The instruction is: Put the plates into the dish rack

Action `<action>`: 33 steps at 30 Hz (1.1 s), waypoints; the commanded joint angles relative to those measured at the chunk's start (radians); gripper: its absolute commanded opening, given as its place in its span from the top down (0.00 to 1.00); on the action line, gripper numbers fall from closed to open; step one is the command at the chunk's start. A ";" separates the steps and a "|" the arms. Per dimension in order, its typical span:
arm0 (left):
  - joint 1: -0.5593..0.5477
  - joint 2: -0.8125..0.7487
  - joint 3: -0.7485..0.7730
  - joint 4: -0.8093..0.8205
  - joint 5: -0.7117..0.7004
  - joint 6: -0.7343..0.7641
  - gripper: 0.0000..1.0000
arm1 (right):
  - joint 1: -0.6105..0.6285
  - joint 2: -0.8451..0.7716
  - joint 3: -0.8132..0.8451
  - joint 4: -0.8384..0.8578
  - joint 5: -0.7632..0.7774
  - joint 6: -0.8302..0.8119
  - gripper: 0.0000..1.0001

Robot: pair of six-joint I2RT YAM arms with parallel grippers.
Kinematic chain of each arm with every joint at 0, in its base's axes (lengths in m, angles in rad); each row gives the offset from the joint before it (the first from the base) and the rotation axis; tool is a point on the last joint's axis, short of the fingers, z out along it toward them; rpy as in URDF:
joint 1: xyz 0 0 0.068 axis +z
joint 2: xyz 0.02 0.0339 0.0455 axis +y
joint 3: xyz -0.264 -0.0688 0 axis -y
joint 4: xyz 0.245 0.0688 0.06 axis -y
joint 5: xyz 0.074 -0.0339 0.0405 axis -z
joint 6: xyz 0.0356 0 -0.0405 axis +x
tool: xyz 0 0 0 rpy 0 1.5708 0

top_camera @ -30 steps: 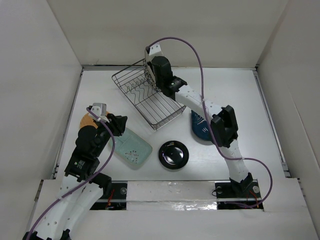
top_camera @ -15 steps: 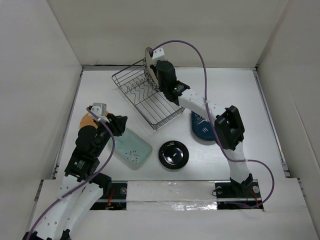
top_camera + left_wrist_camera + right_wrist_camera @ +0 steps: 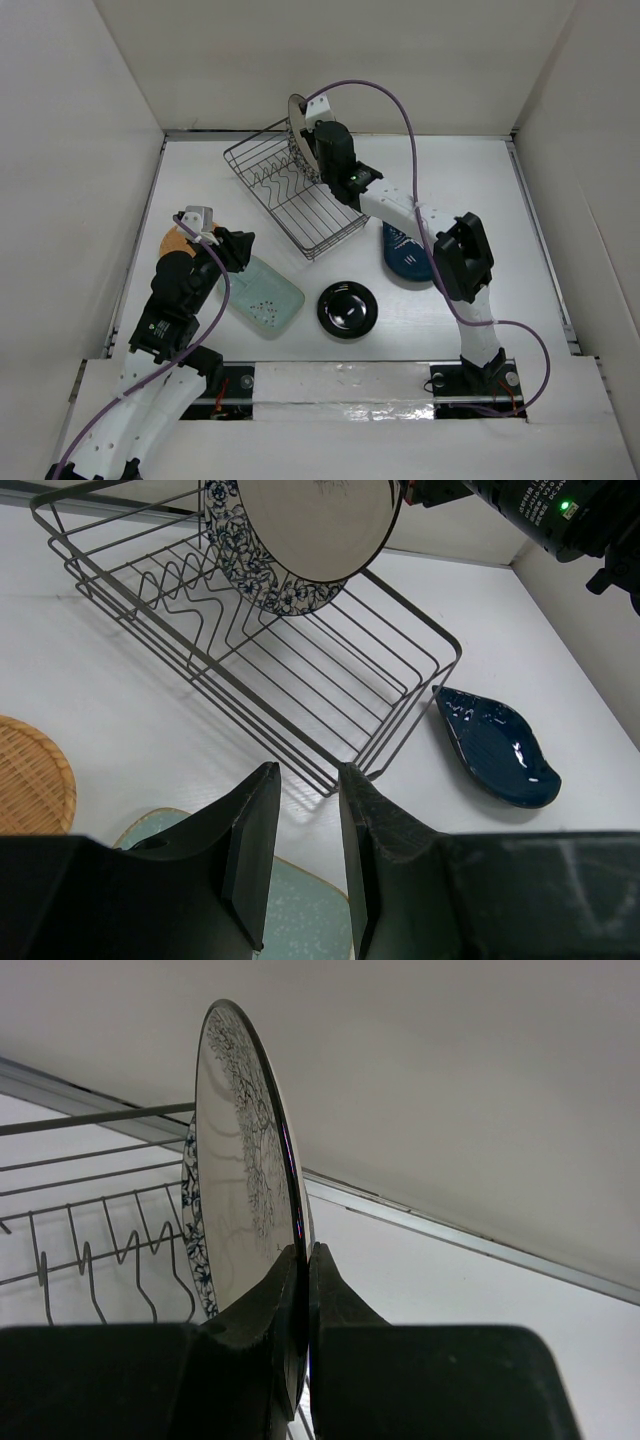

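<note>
Up at the far edge of the counter, near its middle, the right gripper is clamped on the rim of the cream floral plate. It holds the plate on edge, roughly upright, over the far end of the grey wire dish rack. From the left wrist view the plate's lower rim seems to hang just above the upright tines, though I cannot tell for sure whether it touches them.

A blue-and-white floral plate is already in the rack, which sits at an angle between the far edge and the centre of the counter. Just beside its right-hand corner lies the dark blue teardrop plate. The glossy black round plate is toward the near edge, at the middle.

Toward the left edge, the left gripper hovers with its fingers a little apart and nothing between them. It is above the speckled mint-green plate, with the small orange round plate just beside it on the left.
</note>
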 commanded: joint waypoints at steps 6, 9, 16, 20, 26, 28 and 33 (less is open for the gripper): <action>-0.006 -0.002 0.027 0.048 0.011 0.008 0.74 | 0.007 -0.024 0.072 0.126 -0.025 0.039 1.00; -0.006 -0.005 0.027 0.045 0.008 0.008 0.73 | 0.007 -0.008 0.069 0.118 -0.033 0.047 1.00; -0.006 -0.003 0.027 0.045 0.005 0.008 0.74 | -0.002 0.032 0.064 0.089 -0.060 0.078 1.00; -0.006 -0.003 0.027 0.046 0.006 0.008 0.74 | -0.002 0.062 0.079 0.060 -0.069 0.084 1.00; -0.006 0.000 0.027 0.045 0.001 0.008 0.74 | -0.002 0.078 0.082 0.023 -0.079 0.122 0.90; -0.006 -0.002 0.027 0.045 0.003 0.008 0.74 | -0.002 0.065 0.075 0.011 -0.082 0.150 0.76; -0.006 0.003 0.029 0.043 0.005 0.008 0.74 | -0.021 -0.028 0.010 -0.015 -0.120 0.246 0.41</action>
